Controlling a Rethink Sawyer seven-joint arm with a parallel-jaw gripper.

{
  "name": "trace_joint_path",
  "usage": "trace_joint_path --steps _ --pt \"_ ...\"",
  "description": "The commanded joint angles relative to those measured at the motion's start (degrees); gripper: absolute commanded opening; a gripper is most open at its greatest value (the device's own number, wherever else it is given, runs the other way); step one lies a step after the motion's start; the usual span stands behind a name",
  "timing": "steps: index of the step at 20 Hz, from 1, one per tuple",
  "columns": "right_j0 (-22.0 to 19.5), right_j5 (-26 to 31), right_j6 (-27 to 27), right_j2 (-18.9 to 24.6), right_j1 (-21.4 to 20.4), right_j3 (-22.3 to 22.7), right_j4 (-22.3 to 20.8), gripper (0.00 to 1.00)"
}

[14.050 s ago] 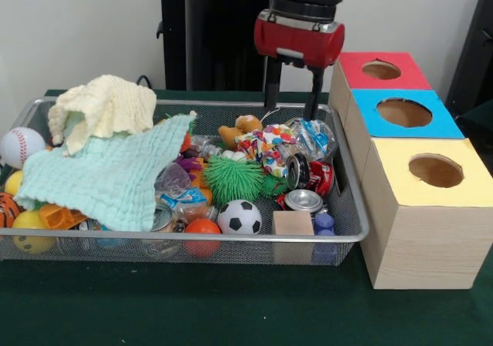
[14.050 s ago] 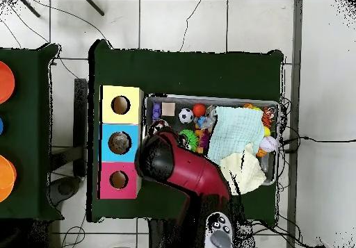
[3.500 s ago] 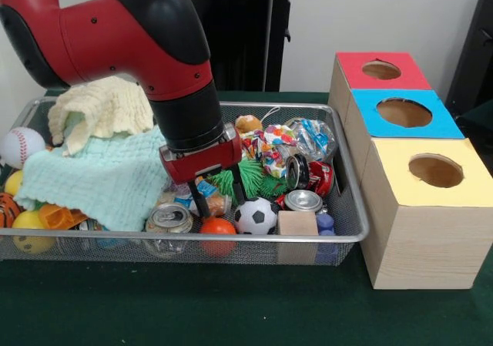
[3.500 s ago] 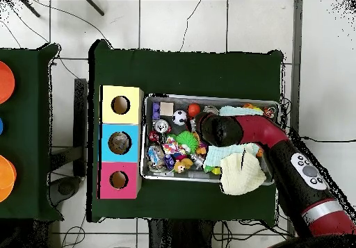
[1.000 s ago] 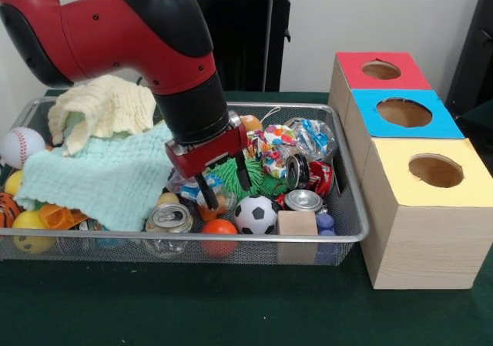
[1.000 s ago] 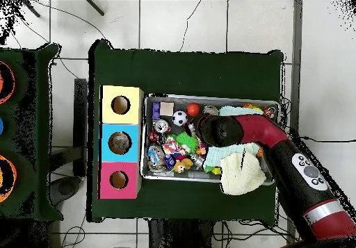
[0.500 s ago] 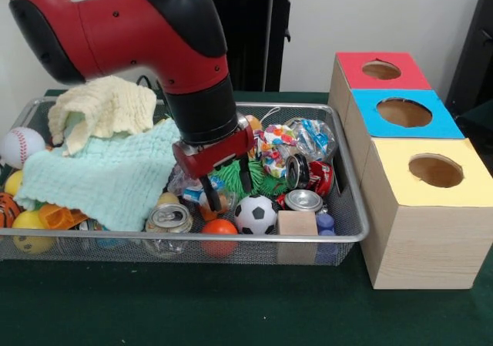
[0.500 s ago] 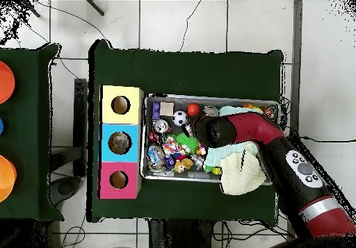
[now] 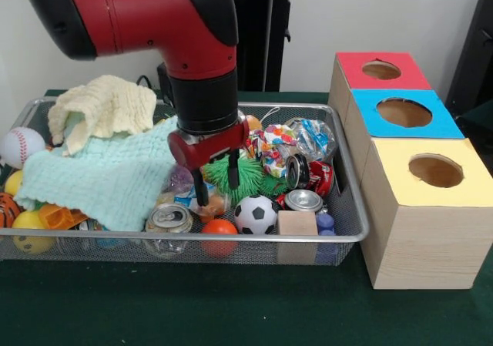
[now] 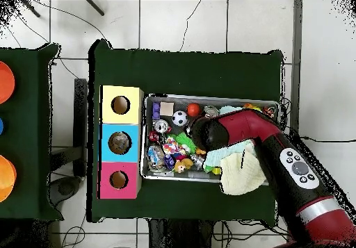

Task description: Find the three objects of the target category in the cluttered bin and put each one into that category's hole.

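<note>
Hovering with its fingers spread and empty, the gripper (image 9: 215, 181) hangs in the cluttered bin (image 9: 350, 234) over a crumpled clear bottle (image 9: 185, 195) beside the mint cloth (image 9: 100, 178), so the search-and-grasp step seems in hand. Next it should drop and close, then carry to the blue hole (image 9: 404, 112). No writing is legible.

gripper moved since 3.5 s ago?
Yes. The gripper has risen and shifted slightly toward the blue-surround box, measured against the soccer ball in the front view.
</note>
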Motion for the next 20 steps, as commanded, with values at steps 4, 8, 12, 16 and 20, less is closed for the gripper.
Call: trace_joint_path --steps 4,8,12,16,20 --pt "-5.78 2.49 -15.65 -1.14 1.85 -1.53 -2.42 1.00" --pt "-7.52 4.11 -19.47 -0.01 2.68 -3.08 -2.40 1.00" --pt "-7.71 5.18 -19.80 0.43 1.92 -3.21 -2.44 1.00" --pt "-7.81 6.01 -20.53 0.61 2.29 -3.86 -2.23 1.00" --pt "-7.23 4.73 -18.55 0.06 2.04 -3.34 -2.70 1.00"
